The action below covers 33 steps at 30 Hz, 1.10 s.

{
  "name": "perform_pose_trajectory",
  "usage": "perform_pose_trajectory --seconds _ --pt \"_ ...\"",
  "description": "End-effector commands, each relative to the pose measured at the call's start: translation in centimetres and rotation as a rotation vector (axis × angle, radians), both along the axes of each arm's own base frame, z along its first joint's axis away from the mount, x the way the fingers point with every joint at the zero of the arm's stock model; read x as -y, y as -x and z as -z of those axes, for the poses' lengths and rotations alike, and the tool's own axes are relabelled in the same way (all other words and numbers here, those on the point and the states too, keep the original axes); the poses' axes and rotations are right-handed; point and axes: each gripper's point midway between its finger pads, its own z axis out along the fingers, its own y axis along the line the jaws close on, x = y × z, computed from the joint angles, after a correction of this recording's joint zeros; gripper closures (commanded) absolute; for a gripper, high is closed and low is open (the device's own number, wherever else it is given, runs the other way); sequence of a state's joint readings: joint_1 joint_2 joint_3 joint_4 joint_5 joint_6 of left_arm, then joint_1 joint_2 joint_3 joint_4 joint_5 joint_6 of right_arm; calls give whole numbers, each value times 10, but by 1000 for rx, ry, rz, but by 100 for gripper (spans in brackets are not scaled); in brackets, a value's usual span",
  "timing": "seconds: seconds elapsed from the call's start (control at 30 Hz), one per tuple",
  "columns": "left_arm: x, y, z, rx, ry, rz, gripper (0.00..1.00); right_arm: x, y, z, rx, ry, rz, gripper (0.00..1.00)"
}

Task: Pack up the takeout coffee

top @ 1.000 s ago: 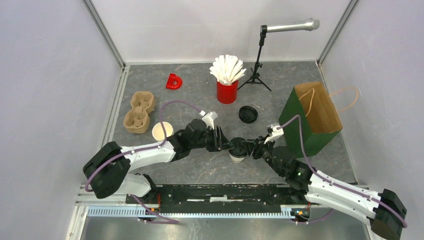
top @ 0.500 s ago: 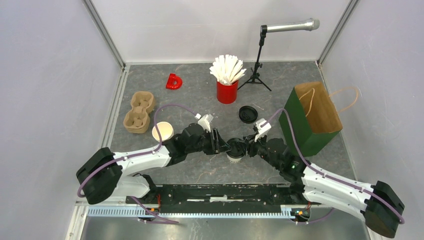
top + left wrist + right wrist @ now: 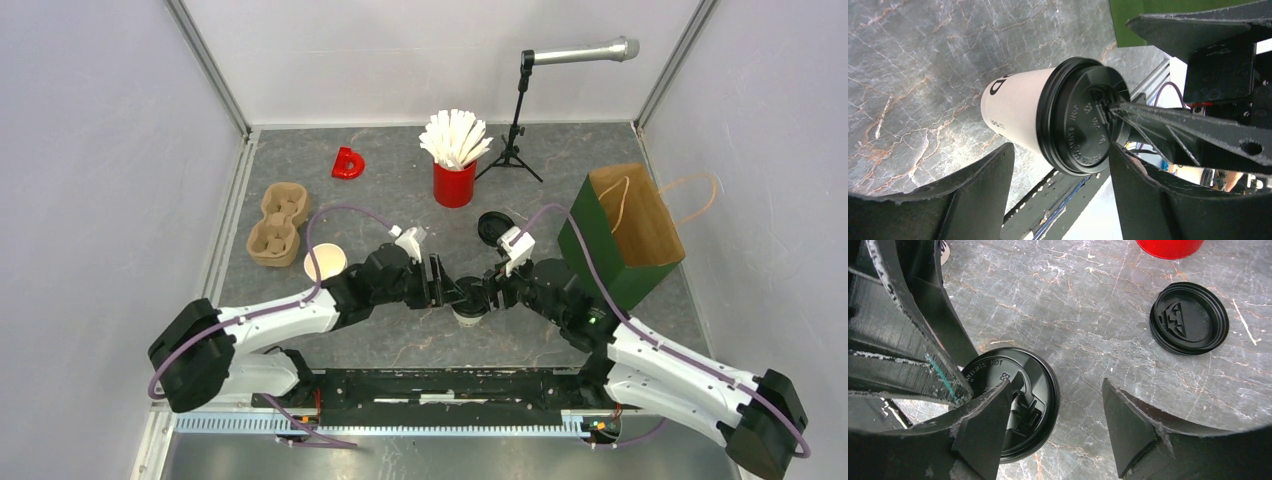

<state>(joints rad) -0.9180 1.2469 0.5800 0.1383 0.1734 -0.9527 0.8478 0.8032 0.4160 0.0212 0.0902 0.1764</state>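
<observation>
One takeout coffee cup [image 3: 470, 302], white with its black lid [image 3: 1079, 123] on, stands on the table between my two grippers. My left gripper [image 3: 447, 290] is open, its fingertips either side of the lid's rim without touching it [image 3: 1061, 148]. My right gripper [image 3: 490, 292] is open too [image 3: 1055, 385], one finger [image 3: 983, 425] lying over the lid [image 3: 1020, 405] and the other out over bare table. A second white cup [image 3: 325, 262] stands open behind the left arm. Its loose black lid [image 3: 490, 226] [image 3: 1189, 317] lies flat, just behind the right wrist.
A brown pulp carrier [image 3: 277, 225] sits at the left. The red cup of white sticks [image 3: 454, 183] stands behind centre, with a microphone stand [image 3: 515, 130] beside it. A green paper bag [image 3: 625, 240] stands open at the right, and a red D-shaped piece [image 3: 348, 163] lies far left.
Both grippers have opened wider around the lidded cup. The right wrist has shifted left and away from me, nearer the loose lid. The cup stays in place.
</observation>
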Motion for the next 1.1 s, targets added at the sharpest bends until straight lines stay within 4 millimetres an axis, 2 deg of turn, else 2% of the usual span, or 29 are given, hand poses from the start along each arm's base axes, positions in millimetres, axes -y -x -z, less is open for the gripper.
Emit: perform_pose_trajectory --seconds 0.0,0.1,0.17,0.4,0.5,0.6,0.87,0.97,1.07 --pt "-2 -14 -30 93 -27 -23 23 7 0 -27 3 21 15 25" --pt "-4 -17 -36 115 -33 -32 22 8 3 -34 -21 26 20 24" --pt "-8 -19 -32 116 -63 -36 22 8 6 -40 -36 14 15 27" --pt "-13 -35 -31 130 -128 -33 29 -14 37 -46 -158 -86 -133 52" --pt "-14 -40 -32 144 -134 -30 29 -25 48 -50 -178 -164 -196 70" --pt "-7 -42 -36 154 -97 2 30 -37 55 -53 -182 -234 -258 77" --pt "7 -41 -17 110 -77 68 34 -38 44 -25 -199 -183 -214 77" --pt "3 -44 -4 99 -127 52 36 -29 44 -1 -221 -157 -171 77" --pt "-8 -39 18 52 -204 46 37 -18 48 30 -246 -146 -128 77"
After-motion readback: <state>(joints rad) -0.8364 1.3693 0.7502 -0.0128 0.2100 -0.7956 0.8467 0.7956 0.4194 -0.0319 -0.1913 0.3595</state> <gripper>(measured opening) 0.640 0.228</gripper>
